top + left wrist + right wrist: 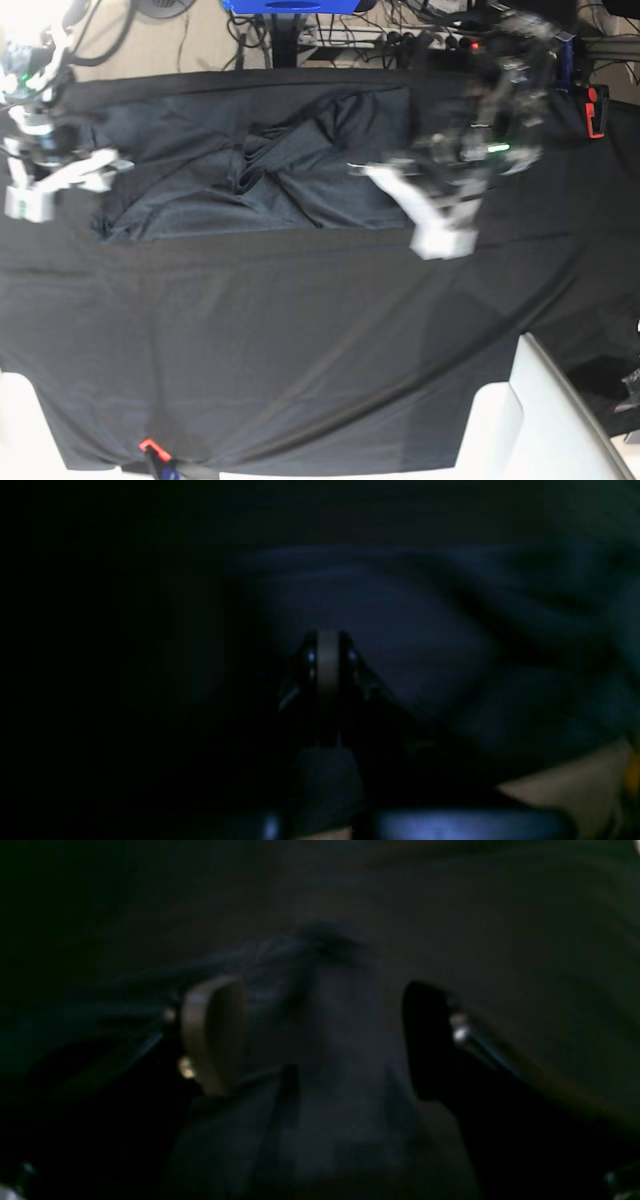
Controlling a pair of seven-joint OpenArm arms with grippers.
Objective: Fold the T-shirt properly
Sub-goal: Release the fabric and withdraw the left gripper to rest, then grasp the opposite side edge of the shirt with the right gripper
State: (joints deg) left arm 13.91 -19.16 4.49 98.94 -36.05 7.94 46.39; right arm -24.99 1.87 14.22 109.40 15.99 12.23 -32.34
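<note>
Left hand [327,645] pressed together at shirt [250,170] edge, apparently holding nothing; right hand [320,1035] spread astride a fold, to lift.

T-shirt [300,165]: plain dark charcoal grey, no print, a shade lighter and bluer than the black table cloth [300,350] under it. Reads navy-ish in the left wrist view, probably just the dim lighting. Right gripper [320,1035]: tan pad on one finger, the other black. Arm housings white/grey. Small red clip [150,445] at the cloth's near edge.
</note>
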